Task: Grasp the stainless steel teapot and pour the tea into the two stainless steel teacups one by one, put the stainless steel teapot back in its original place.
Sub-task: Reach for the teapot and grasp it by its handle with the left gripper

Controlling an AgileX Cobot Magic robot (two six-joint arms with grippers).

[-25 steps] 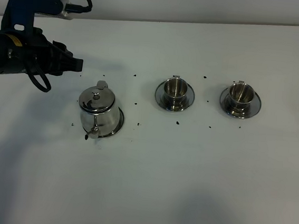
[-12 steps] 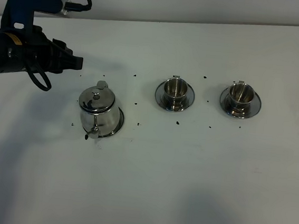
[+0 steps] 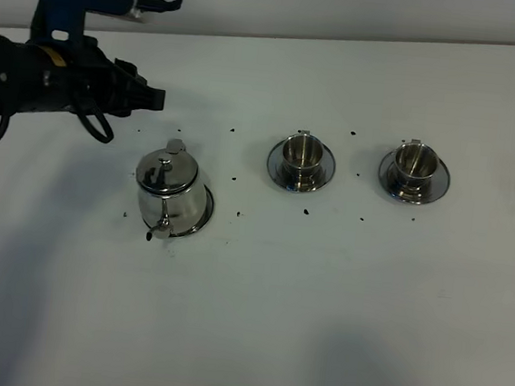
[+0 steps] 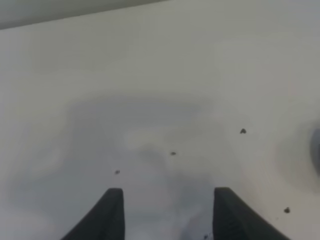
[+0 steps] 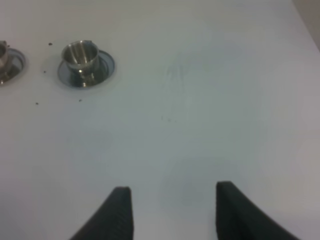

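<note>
Hovering above the white tabletop (image 3: pixel 320 299), my left tool (image 3: pixel 154 99) sits behind the teapot (image 3: pixel 168 194) and a little to its left, clear of it and touching nothing. Its two fingers stand apart with only bare surface and a few dark specks (image 4: pixel 243 131) showing between and beyond them in the wrist view. At that view's edge there is a dark blur I cannot identify.

The teapot stands upright with its domed lid on and the knob (image 3: pixel 164 161) on top. It rests on its wide saucer (image 3: pixel 206 208), whose shiny rim peeks out along the pot's right side.

To the right of the pot, well apart from it, the middle cup (image 3: pixel 302 152) sits on its small saucer (image 3: pixel 326 169). Further right, the end cup (image 3: pixel 415 160) sits on its own saucer (image 3: pixel 439 179). Both cups are upright. From these views I cannot tell whether either holds anything. More specks lie scattered on the tabletop around the pot and between the cups.

My right tool (image 5: pixel 175 215) does not appear in the high view. Its wrist view shows its fingers spread apart and empty over bare tabletop, with the end cup well away from it.
</note>
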